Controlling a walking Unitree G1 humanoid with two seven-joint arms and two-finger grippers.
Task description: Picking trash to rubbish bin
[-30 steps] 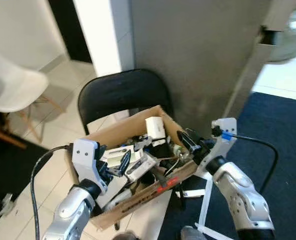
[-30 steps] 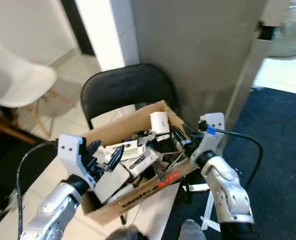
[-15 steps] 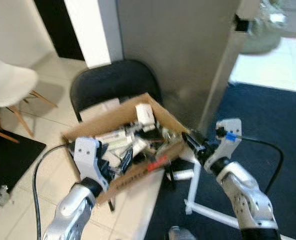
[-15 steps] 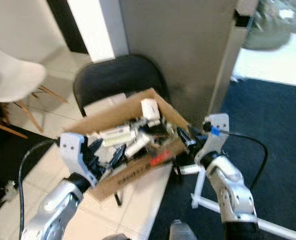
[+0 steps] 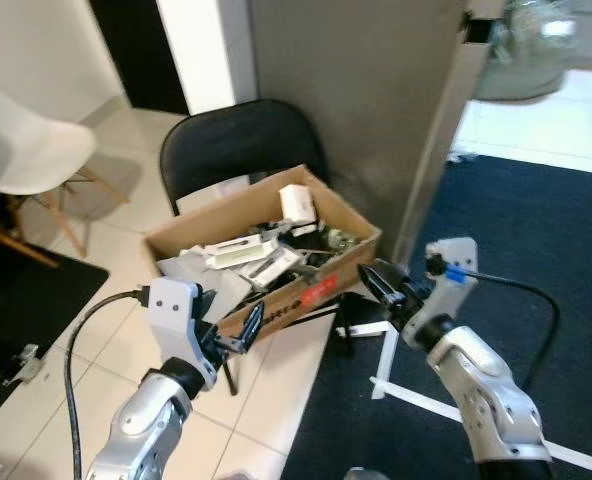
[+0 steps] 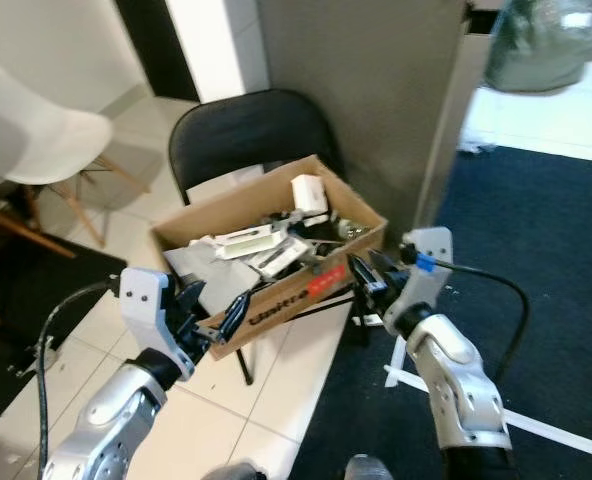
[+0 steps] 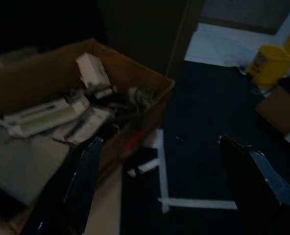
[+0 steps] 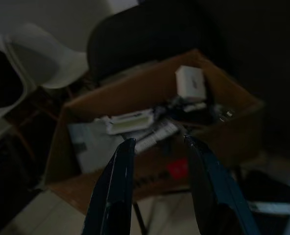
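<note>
Cardboard box point(image 5: 321, 280): brown, printed in red and black, resting on black folding chair point(image 5: 238, 158); serves as rubbish bin here.
Contents: white carton point(image 5: 296, 203), flat white packets point(image 5: 244, 251), grey paper point(image 5: 191, 270), dark scraps heaped inside.
Left end effector point(image 5: 239, 330): empty, black fingers spread apart, just before box's near front wall.
Right end effector point(image 5: 383, 287): empty, fingers parted, beside box's right corner.
Floor: pale tile under chair, dark blue carpet point(image 5: 536, 240) to right with white strips point(image 5: 406, 395); small white piece point(image 7: 142, 168) below box.
Step, as judged: seeking next piece of trash.
Advice: turn toward loose litter on carpet, lower one end effector squarely over it, avoid nudging box off chair.
Risk: box overhanging seat, easily tipped.
</note>
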